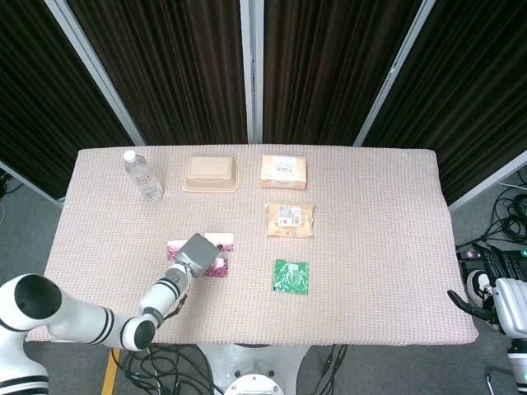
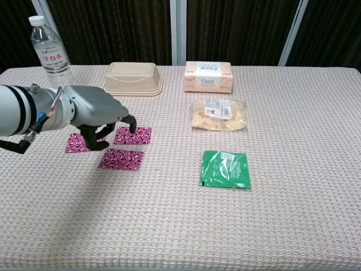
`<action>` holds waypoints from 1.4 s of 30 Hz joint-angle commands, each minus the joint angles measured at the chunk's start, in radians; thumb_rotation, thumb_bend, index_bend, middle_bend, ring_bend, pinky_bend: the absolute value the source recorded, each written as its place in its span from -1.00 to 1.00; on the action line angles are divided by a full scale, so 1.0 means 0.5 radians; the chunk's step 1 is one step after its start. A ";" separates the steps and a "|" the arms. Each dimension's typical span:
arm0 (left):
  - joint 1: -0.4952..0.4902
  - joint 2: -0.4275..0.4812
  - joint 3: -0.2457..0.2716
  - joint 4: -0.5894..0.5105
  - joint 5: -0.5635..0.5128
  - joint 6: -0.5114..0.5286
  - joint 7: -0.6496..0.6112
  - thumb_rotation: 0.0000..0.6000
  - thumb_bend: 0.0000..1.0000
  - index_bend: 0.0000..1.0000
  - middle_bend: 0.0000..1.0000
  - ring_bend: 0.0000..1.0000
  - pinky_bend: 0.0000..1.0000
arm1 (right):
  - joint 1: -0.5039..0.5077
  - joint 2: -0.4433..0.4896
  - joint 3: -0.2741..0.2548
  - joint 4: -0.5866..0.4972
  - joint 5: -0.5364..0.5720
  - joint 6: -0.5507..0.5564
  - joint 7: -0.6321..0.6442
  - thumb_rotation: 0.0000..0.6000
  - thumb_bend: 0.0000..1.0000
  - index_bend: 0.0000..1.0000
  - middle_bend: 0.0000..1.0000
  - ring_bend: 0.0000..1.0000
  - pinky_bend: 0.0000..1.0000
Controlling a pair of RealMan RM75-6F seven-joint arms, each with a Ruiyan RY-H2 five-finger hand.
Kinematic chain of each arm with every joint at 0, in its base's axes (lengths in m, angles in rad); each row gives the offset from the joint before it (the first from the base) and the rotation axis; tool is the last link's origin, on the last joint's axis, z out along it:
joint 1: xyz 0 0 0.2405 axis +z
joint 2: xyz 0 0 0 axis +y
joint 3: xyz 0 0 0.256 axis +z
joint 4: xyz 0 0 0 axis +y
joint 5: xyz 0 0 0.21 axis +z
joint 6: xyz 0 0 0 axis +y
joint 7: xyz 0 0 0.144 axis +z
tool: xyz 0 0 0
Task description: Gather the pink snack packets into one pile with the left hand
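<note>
The left hand (image 2: 104,121) hovers with fingers loosely curled, holding nothing (fingertips just above the far packet (image 2: 134,135)); three pink snack packets (image 2: 121,159) lie close together near the table's (image 2: 293,226) left, ready for piling

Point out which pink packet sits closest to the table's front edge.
The pink packet lying alone in front of the left hand. The other two pink packets lie farther back in a row, partly under the hand.
</note>
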State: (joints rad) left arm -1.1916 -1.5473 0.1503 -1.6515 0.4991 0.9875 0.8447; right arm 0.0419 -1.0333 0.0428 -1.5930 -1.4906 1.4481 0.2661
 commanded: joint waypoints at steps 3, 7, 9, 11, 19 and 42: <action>0.163 -0.149 -0.144 0.346 0.214 0.026 -0.270 1.00 -0.33 -0.34 0.63 0.68 0.72 | -0.001 0.003 -0.001 -0.003 0.000 0.000 -0.002 -0.71 -0.82 -0.87 -0.78 -1.00 -0.85; 0.227 -0.231 -0.241 0.524 0.227 -0.070 -0.420 1.00 -0.49 -0.29 0.65 0.70 0.72 | 0.000 0.006 0.000 -0.004 0.005 -0.007 -0.005 -0.70 -0.82 -0.87 -0.78 -1.00 -0.85; 0.243 -0.250 -0.267 0.566 0.223 -0.106 -0.449 1.00 -0.50 -0.29 0.65 0.70 0.73 | 0.001 0.007 0.001 -0.005 0.005 -0.008 -0.003 -0.68 -0.83 -0.87 -0.78 -1.00 -0.85; 0.261 -0.268 -0.303 0.595 0.203 -0.150 -0.483 1.00 -0.52 -0.28 0.65 0.70 0.73 | 0.002 0.008 0.002 -0.004 0.005 -0.008 -0.002 -0.68 -0.83 -0.87 -0.78 -1.00 -0.85; 0.274 -0.363 -0.395 0.717 0.134 -0.231 -0.477 1.00 -0.57 -0.27 0.66 0.70 0.74 | -0.001 0.004 0.000 0.008 0.011 -0.013 0.010 -0.68 -0.83 -0.87 -0.78 -1.00 -0.85; 0.255 -0.561 -0.532 1.015 -0.066 -0.371 -0.309 1.00 -0.54 -0.19 0.66 0.71 0.74 | -0.005 -0.007 -0.001 0.054 0.034 -0.038 0.045 -0.70 -0.83 -0.87 -0.78 -1.00 -0.85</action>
State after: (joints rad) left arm -1.0639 -1.8273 -0.1151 -1.1442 0.4669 0.8018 0.6895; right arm 0.0395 -1.0366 0.0423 -1.5660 -1.4738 1.4292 0.2888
